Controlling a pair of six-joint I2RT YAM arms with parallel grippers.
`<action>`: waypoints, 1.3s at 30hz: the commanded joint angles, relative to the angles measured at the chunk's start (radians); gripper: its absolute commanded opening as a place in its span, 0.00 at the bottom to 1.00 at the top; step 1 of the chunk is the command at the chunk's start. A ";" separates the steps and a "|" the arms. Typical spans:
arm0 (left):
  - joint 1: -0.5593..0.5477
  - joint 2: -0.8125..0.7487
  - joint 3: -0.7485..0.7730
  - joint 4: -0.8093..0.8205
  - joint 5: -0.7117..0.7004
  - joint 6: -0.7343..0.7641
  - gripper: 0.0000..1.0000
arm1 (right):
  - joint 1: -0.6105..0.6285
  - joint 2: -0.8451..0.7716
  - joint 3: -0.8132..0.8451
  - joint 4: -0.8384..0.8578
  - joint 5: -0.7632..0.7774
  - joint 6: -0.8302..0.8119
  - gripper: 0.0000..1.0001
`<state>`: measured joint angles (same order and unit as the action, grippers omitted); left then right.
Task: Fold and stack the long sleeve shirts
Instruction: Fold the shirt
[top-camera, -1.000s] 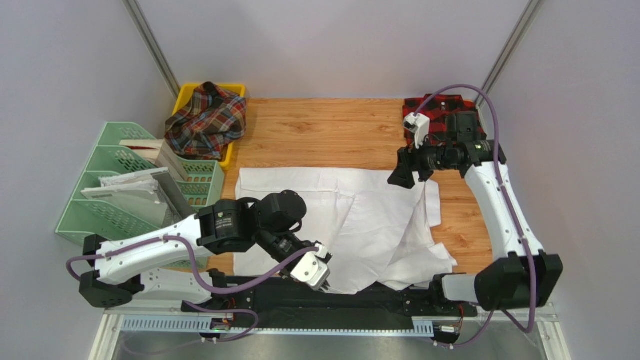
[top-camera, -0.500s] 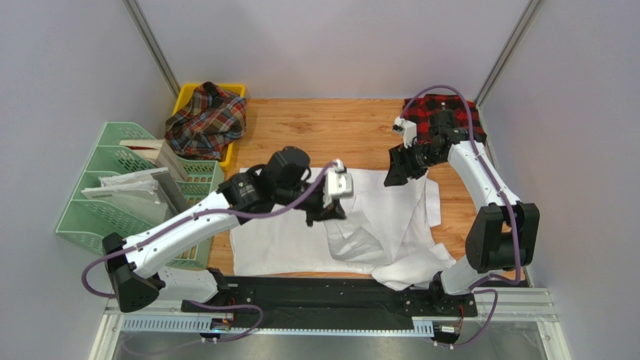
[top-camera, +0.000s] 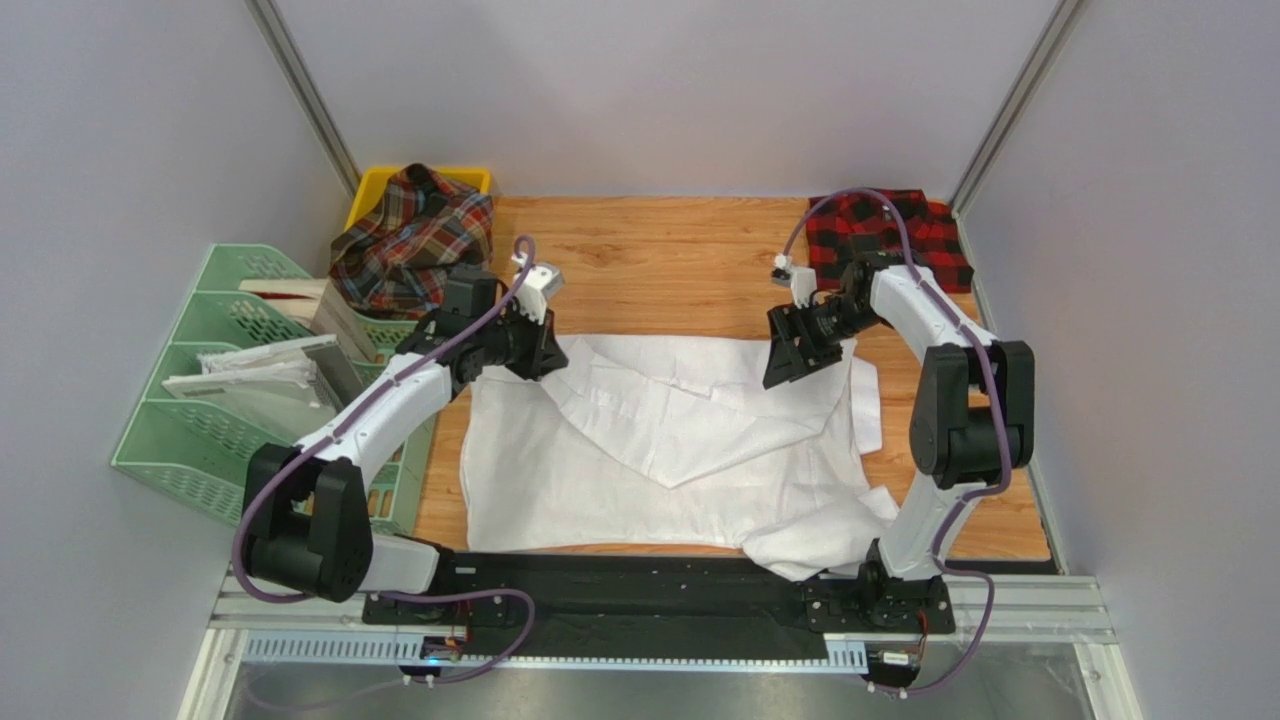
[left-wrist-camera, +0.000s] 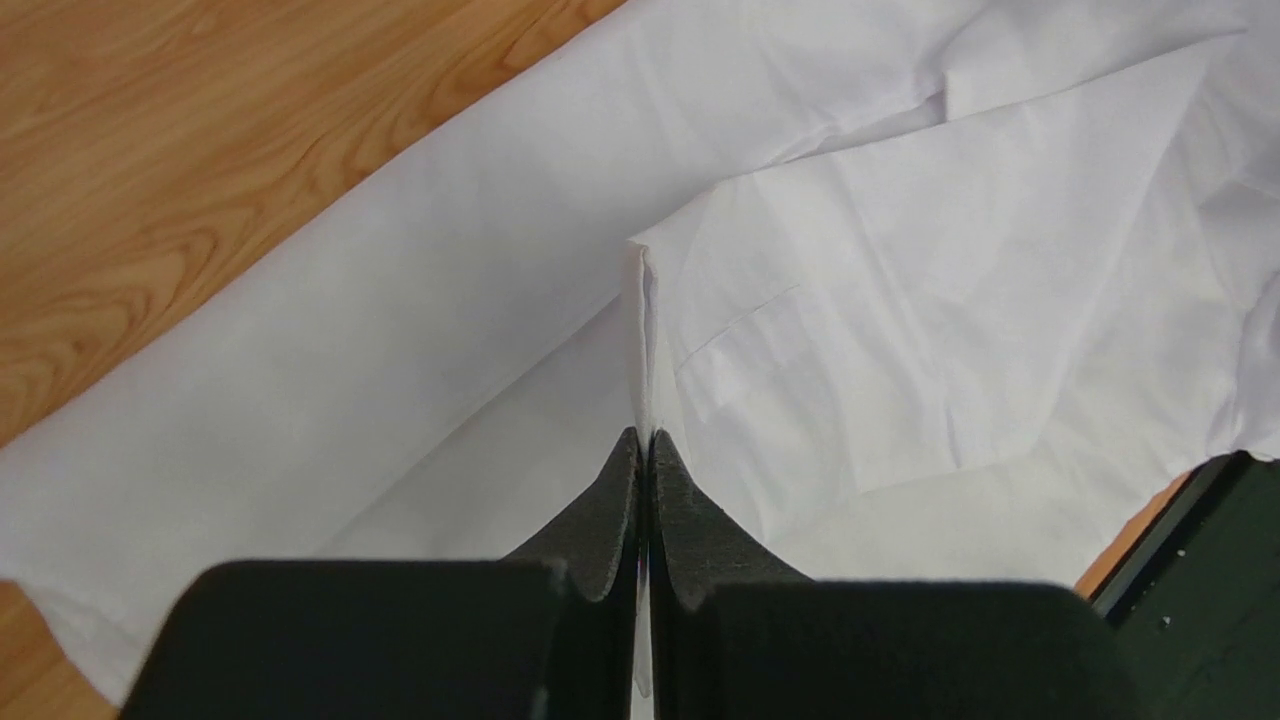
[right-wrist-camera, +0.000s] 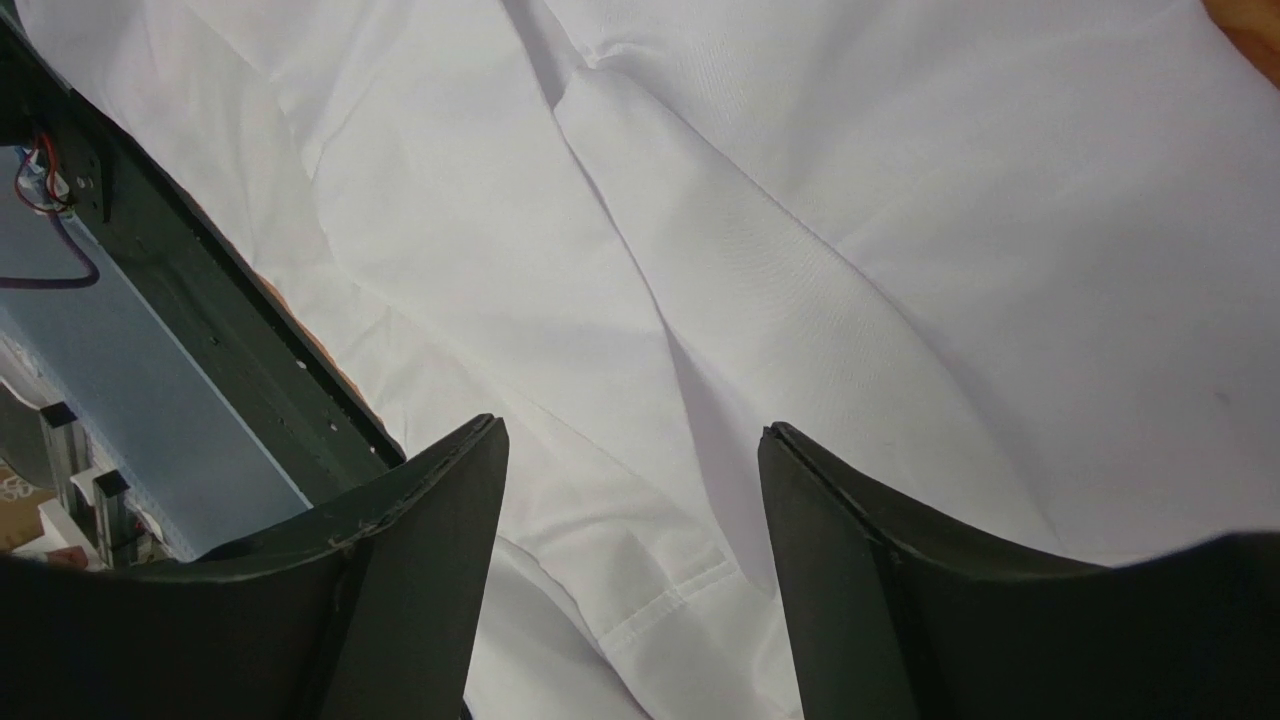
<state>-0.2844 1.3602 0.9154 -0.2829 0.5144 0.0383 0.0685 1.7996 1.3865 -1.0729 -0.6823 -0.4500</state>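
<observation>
White shirt (top-camera: 601, 480) spread on tabletop (top-camera: 661, 255), folded edge pinched in clenched left end effector (left-wrist-camera: 646, 438) at far-left corner, right end effector (right-wrist-camera: 631, 435) spread open just above far-right part.

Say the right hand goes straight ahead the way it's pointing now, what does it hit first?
Most likely the white shirt: the open right hand points at its spread cloth with nothing between; the gap is unclear.

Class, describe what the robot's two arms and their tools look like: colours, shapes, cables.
The left arm and right arm have white links, black joints and looping purple cables. The left tool and right tool have black, tapering fingers.
</observation>
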 joint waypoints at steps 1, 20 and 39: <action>0.068 -0.026 -0.059 0.142 0.015 -0.034 0.00 | -0.006 0.046 0.023 0.001 0.016 -0.015 0.67; 0.261 -0.003 -0.130 0.203 -0.033 -0.140 0.00 | -0.032 0.078 0.048 0.028 0.118 0.008 0.64; 0.263 0.085 -0.038 -0.125 -0.241 -0.179 0.31 | -0.035 0.050 0.137 -0.045 0.188 -0.036 0.63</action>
<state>-0.0303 1.4330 0.8467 -0.3527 0.3340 -0.1246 0.0349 1.8946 1.4990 -1.0988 -0.5220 -0.4572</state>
